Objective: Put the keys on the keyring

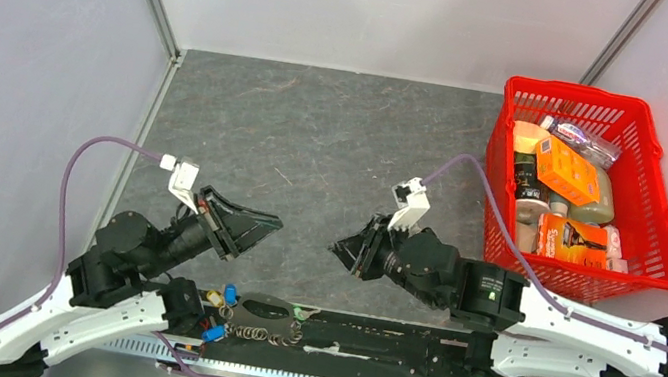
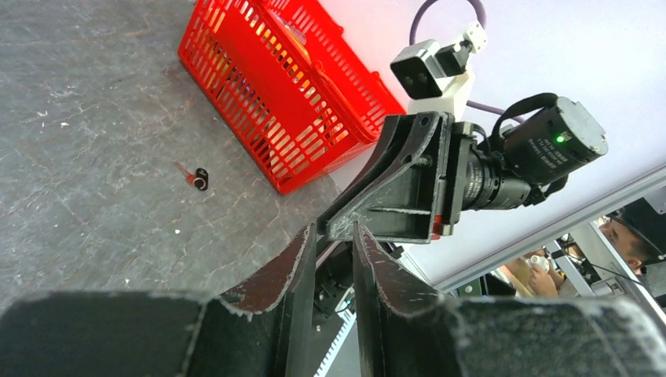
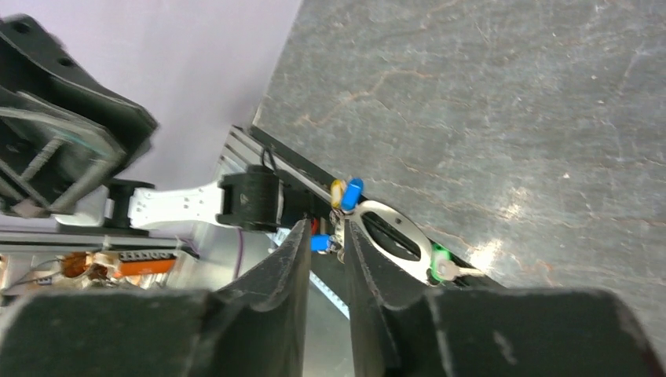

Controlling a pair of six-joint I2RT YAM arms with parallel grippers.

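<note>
Blue- and yellow-capped keys [image 1: 230, 294] bunch at keyring [image 1: 268, 309] end.

Blue-capped keys [image 1: 230, 294], silver keyring [image 1: 266, 305], red basket [image 1: 579, 89]

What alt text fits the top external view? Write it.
Left gripper and right gripper face each other over a grey table. Silver metal keyring and blue-capped keys lie at its near edge, a red plastic basket at right.

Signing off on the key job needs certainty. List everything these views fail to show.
- Top view: whether the keys are threaded on the keyring; too small to tell.
- Right wrist view: where keys meet keyring is partly covered by the right pincer.
- Left wrist view: a small black-headed item beside the red basket; too small to call it a key.
</note>
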